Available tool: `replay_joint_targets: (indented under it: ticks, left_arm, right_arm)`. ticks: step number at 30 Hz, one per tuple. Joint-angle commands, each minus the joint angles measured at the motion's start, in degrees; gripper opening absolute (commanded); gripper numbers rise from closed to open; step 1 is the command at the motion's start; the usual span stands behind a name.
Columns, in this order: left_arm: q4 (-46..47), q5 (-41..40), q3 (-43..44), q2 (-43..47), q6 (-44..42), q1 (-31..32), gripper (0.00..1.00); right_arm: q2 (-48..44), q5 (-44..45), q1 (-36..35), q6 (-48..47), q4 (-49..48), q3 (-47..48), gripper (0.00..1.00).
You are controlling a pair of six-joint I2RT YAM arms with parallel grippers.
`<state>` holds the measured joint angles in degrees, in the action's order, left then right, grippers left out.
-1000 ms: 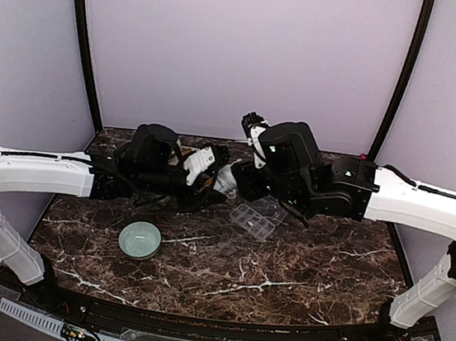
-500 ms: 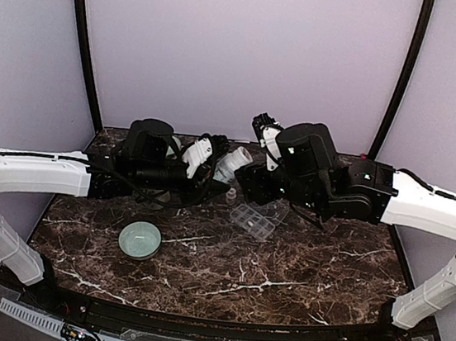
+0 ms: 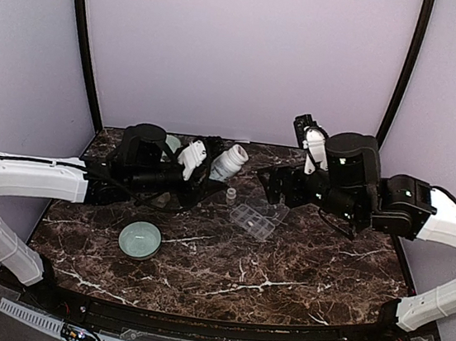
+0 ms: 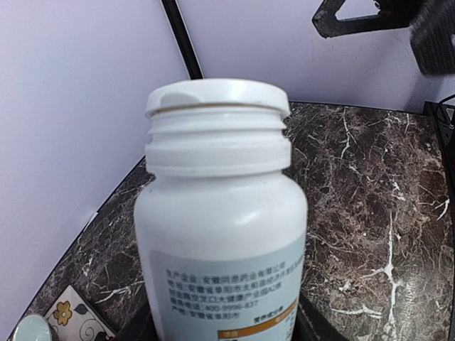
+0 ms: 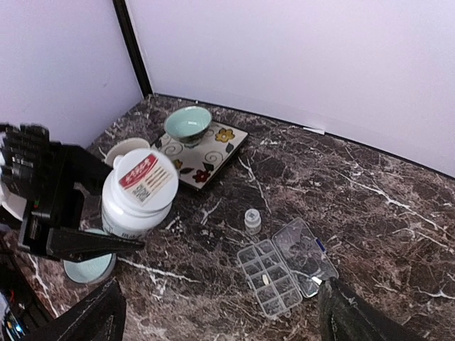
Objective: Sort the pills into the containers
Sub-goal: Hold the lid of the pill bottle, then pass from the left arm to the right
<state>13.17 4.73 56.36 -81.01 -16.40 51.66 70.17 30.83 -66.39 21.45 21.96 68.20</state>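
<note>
Clear plastic compartmented pill-organiser box (image 3: 253,220) lies lid-open mid dark marble table (image 3: 299,271); floral square plate (image 5: 213,153) carrying pale green bowl (image 5: 188,124) behind-left, small whitish vial (image 3: 231,194) just beside box. Left gripper (image 3: 208,168) clamps tilted white pill bottle (image 3: 229,162) left of box. Right gripper (image 3: 271,185) wide open, empty, above box's right side.

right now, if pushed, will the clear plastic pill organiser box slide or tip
Probably slides: the clear plastic pill organiser box lies low and flat on glossy marble. Thin-walled, so likely light; its open lid may flop.
</note>
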Motion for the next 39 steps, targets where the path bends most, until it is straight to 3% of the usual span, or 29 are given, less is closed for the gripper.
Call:
replay_joint_targets:
  ticks: [1,5,8,16,21,25,39]
  left_arm:
    - [8.94,-1.05,-3.92,2.74,-3.43,0.2,0.1]
    - [16.93,0.56,-7.9,2.67,-6.78,0.2,0.1]
    - [20.92,1.19,-9.29,1.87,-8.22,0.2,0.09]
    - [22.51,3.61,-9.03,0.55,-9.7,0.2,0.09]
    - [23.42,3.3,-9.39,-0.2,-11.46,0.2,0.09]
    - [24.58,2.92,-9.64,-1.34,-12.54,0.15,0.09]
    - [24.94,1.61,-8.16,-3.77,-15.69,0.2,0.09]
  right_arm:
    - [-5.9,-1.67,2.34,4.98,-9.68,-5.37,0.94]
    - [-8.35,-9.51,6.22,11.35,-12.71,-6.75,0.93]
    - [-7.76,-13.22,8.68,14.65,-11.19,-4.88,1.0]
    - [-7.71,-25.9,13.66,16.73,-17.8,-7.05,1.0]
    - [-6.11,-30.89,16.35,19.55,-17.77,-6.21,0.88]
    - [-1.8,-33.81,17.08,20.77,-12.15,-1.7,0.78]
    - [6.14,-39.94,17.12,21.82,-5.19,8.02,0.71]
